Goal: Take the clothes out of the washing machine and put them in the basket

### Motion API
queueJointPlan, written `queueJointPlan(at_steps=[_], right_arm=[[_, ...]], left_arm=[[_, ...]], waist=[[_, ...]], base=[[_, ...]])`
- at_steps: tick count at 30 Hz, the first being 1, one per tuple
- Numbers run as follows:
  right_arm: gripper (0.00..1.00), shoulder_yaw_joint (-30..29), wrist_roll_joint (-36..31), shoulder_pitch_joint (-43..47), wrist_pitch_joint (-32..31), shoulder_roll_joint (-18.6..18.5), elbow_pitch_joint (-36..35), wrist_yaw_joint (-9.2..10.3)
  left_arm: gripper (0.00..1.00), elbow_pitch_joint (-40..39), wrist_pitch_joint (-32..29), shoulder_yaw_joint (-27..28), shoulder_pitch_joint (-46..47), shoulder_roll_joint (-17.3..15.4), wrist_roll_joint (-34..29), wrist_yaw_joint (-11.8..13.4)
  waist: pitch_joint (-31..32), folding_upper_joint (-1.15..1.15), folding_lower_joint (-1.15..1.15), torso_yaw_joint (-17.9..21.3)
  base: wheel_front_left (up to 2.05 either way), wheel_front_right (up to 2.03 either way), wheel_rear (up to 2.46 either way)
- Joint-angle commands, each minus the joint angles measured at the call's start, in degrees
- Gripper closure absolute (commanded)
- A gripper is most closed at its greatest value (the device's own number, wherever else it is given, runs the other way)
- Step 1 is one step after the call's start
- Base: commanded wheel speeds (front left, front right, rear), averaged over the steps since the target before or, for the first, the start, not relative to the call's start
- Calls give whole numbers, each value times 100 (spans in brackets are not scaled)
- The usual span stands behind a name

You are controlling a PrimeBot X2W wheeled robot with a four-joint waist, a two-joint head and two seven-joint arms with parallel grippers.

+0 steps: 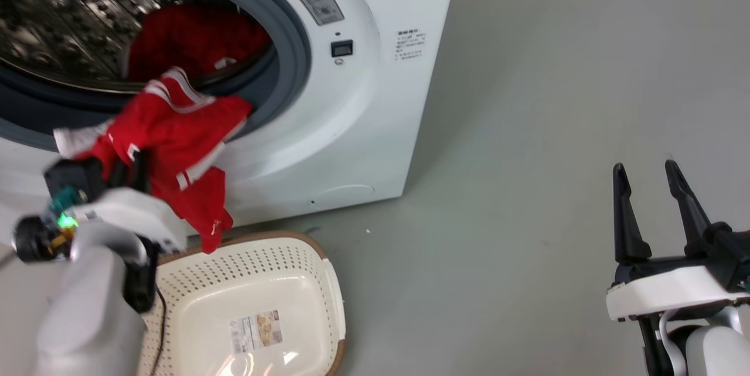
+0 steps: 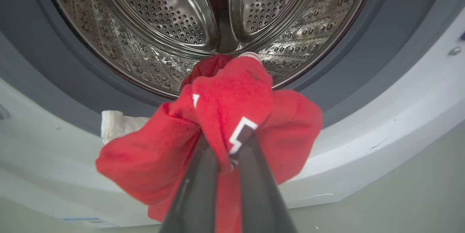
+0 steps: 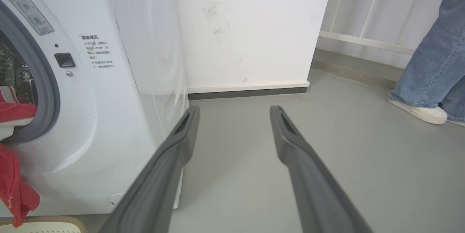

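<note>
A bright red garment (image 1: pixel 181 142) with white striped trim hangs out over the grey door ring of the white washing machine (image 1: pixel 363 101), its tail dangling just above the basket (image 1: pixel 316 265). My left gripper (image 2: pixel 227 144) is shut on a fold of that red cloth (image 2: pixel 232 106) in front of the steel drum (image 2: pixel 163 19). More red clothes (image 1: pixel 193 39) lie inside the drum, and a small whitish piece (image 2: pixel 114 124) rests on the ring to the left. The cream basket stands on the floor below the opening. My right gripper (image 1: pixel 650 180) hovers open, far right, holding nothing.
Grey floor (image 1: pixel 556 101) stretches to the right of the machine. In the right wrist view, a white wall (image 3: pixel 250 26) stands behind the machine and a person's jeans leg and white shoe (image 3: pixel 421 111) are at the far right.
</note>
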State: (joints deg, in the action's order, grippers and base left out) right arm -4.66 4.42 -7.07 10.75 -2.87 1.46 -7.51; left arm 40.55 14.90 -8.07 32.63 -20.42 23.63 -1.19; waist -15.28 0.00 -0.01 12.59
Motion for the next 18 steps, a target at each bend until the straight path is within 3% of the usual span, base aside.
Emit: queueJointPlan(at_steps=[1,9,18], right_arm=[[0,-24,-49,111,-45,0,-57,4],[0,-37,-160,328,-260,1,-287,3],[0,28,-163,300,-401,2,-557,4]], left_arm=[[100,-335,42,32,-302,91,-60,79],[100,-1507,-1,-25,-1782,433,-59,338],[100,-1408,-286,-123,-2543,720,237,344]], waist=[[190,0,1,-123],[472,0,1,-321],[224,0,1,-397]], base=[[0,0,0],[0,0,0],[0,0,0]])
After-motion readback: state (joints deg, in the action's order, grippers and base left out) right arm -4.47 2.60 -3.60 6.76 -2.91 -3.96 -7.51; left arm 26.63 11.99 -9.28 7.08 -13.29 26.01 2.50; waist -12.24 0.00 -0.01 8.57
